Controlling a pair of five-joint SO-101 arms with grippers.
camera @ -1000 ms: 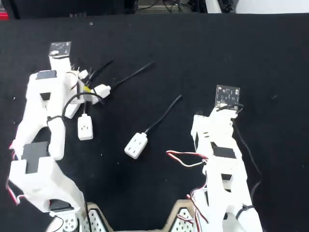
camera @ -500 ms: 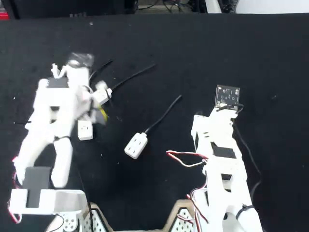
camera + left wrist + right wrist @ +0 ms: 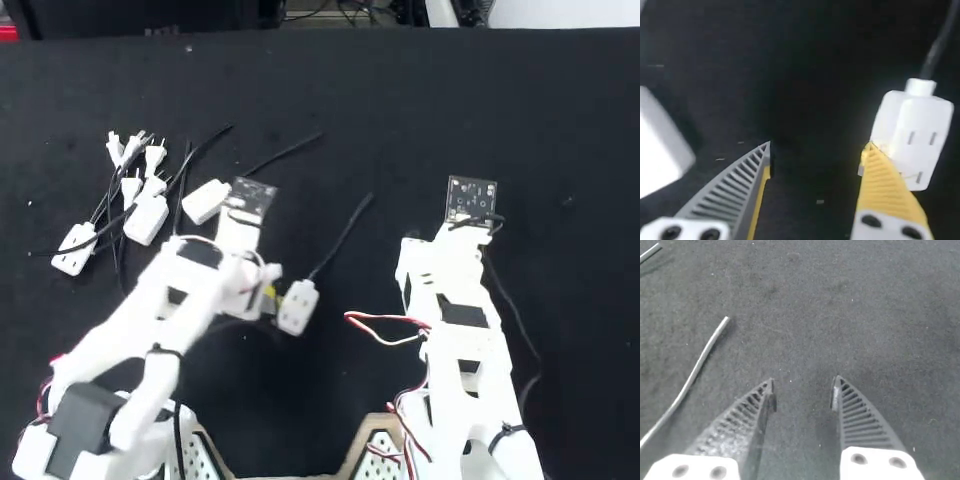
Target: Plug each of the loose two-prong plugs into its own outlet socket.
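Note:
A white outlet socket [image 3: 298, 305] on a black cord lies in the middle of the black mat. My left gripper [image 3: 272, 300] is beside it, open, and its yellow finger [image 3: 885, 185] touches the socket [image 3: 912, 137], which stays outside the jaws. Three more sockets [image 3: 145, 218] and several loose two-prong plugs [image 3: 130, 152] lie tangled at the back left. My right gripper [image 3: 802, 390] hovers open over bare mat with nothing between its fingers; the right arm [image 3: 455, 300] stands at the right.
Black cords [image 3: 340, 235] trail across the mat from the sockets, and one cord [image 3: 690, 380] runs close to the right gripper. A blurred white block [image 3: 657, 145] lies off to one side of the left gripper. The mat's far right is open.
My left arm swung from the back-left tangle to the middle of the mat, uncovering the plugs there. The middle socket shifted slightly and turned. The right arm kept still.

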